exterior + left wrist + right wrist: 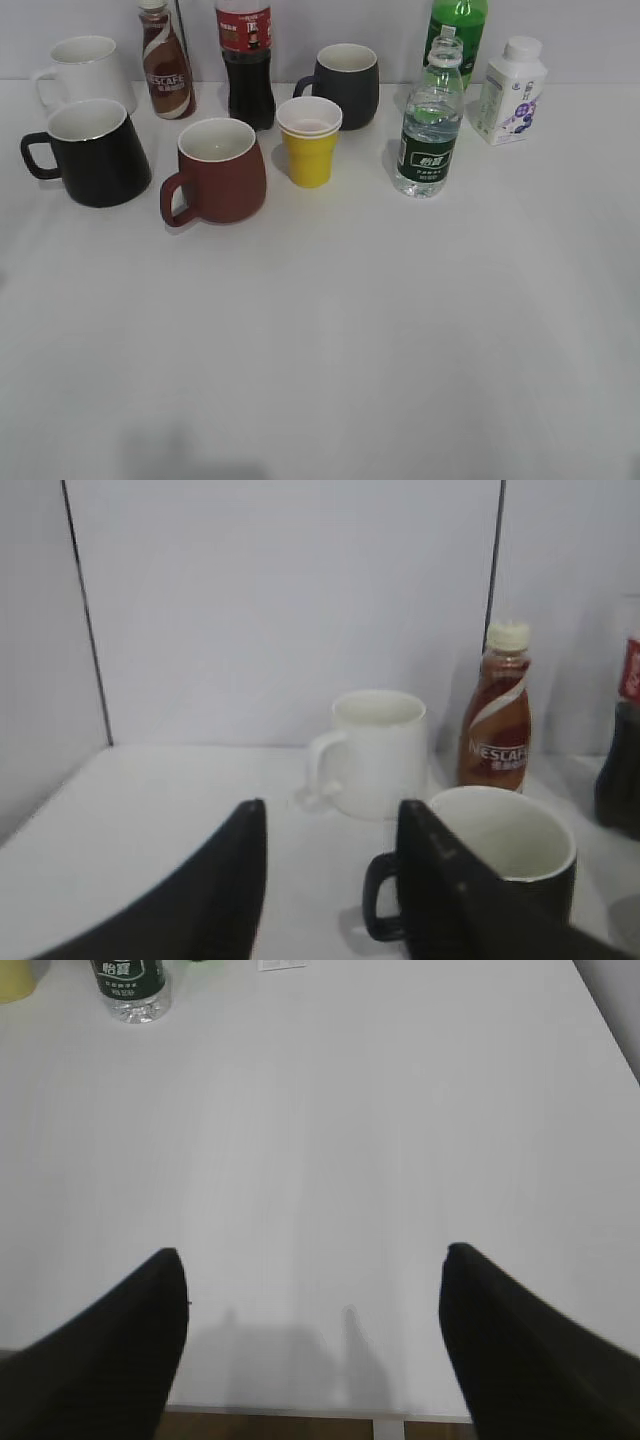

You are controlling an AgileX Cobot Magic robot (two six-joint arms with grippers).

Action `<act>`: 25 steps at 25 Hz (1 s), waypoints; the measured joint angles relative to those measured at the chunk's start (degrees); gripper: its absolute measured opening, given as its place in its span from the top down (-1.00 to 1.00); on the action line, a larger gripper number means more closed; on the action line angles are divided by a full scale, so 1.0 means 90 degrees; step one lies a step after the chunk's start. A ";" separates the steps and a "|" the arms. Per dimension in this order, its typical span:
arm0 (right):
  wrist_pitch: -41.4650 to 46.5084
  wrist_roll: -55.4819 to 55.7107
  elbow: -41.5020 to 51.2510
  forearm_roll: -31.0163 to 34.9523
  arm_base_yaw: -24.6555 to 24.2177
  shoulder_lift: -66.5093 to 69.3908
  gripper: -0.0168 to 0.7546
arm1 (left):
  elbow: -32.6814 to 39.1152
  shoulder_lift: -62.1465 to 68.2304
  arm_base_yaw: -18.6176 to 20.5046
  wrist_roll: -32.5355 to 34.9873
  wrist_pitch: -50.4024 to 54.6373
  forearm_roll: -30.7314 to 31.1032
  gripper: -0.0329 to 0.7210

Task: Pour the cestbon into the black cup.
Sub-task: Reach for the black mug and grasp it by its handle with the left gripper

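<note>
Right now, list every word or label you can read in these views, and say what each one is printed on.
"NESCAFE": on the brown coffee bottle.
Water bottle: white characters on its dark green label, too small to read.
Cola bottle: red label, print blurred.
White carton: purple picture and print, unreadable.
Green bottle: no readable text.
The mugs and the yellow cup carry no text.

cestbon [430, 125] upright, capped, w/ black cup [95, 152] upright far left.
</note>
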 joint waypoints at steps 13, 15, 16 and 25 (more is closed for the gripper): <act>0.0000 0.0000 0.0000 0.0000 0.0000 0.0000 -0.57 | -0.0272 0.4959 0.0000 -0.0882 -0.3551 0.0983 -0.08; 0.0000 0.0000 0.0000 0.0000 0.0000 0.0000 -0.57 | -0.0423 0.5327 0.0000 -0.0881 -0.3614 0.0972 -0.06; 0.0000 0.0000 0.0000 0.0000 0.0000 0.0000 -0.57 | -0.0527 0.5449 0.0000 -0.0881 -0.3637 0.0957 -0.05; 0.0000 0.0000 0.0000 0.0037 0.0000 0.0000 -0.57 | -0.1717 0.6176 0.0000 -0.0812 -0.3454 0.0904 -0.03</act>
